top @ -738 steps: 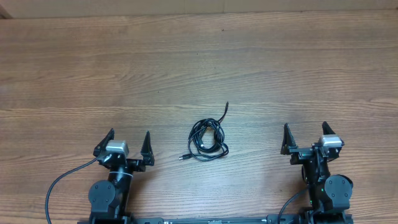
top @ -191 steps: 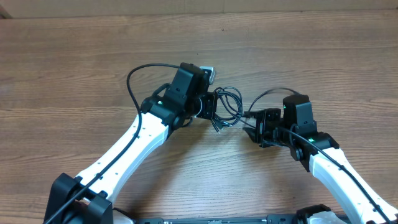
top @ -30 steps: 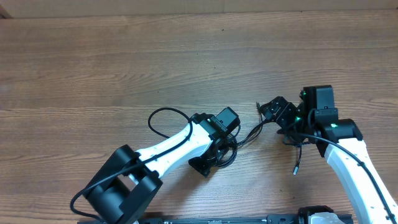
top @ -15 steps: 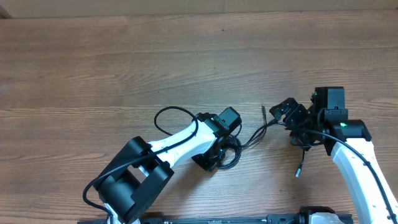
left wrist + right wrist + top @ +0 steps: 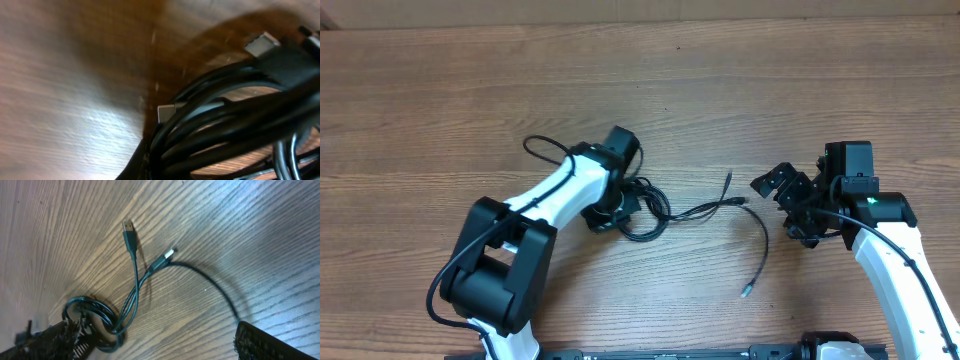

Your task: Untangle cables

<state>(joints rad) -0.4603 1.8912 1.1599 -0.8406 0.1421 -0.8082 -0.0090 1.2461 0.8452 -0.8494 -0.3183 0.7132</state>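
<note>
- At the centre left of the overhead view, the left gripper [image 5: 610,210] is clamped tight on the bunched part of the thin black cables [image 5: 647,206]. Its white-and-black arm reaches up from the lower left corner.
- In the left wrist view that bunch fills the right half of the frame, blurred and very close to the lens. Several black strands [image 5: 225,125] run side by side. Two silvery plug tips show: one at the upper right [image 5: 261,44], one near the middle [image 5: 167,112].
- From the bunch, two strands run right together across the brown wooden table [image 5: 470,100] and then fork. One ends in a dark plug [image 5: 728,180] pointing toward the top of the frame.
- The other ends in a plug [image 5: 741,203] just below and to the right of it.
- At that lower plug begins a loose curved cord [image 5: 764,245]. It arcs down to a small silvery tip [image 5: 745,293] at the lower centre right.
- At the right of the overhead view, the right gripper [image 5: 778,190] stands wide apart and grips nothing. It is near the forked plugs but clear of them.
- In the right wrist view both plugs [image 5: 128,227] [image 5: 167,255] lie in the upper middle, the bunch sits at the lower left, and one dark finger [image 5: 270,342] shows at the lower right.
</note>
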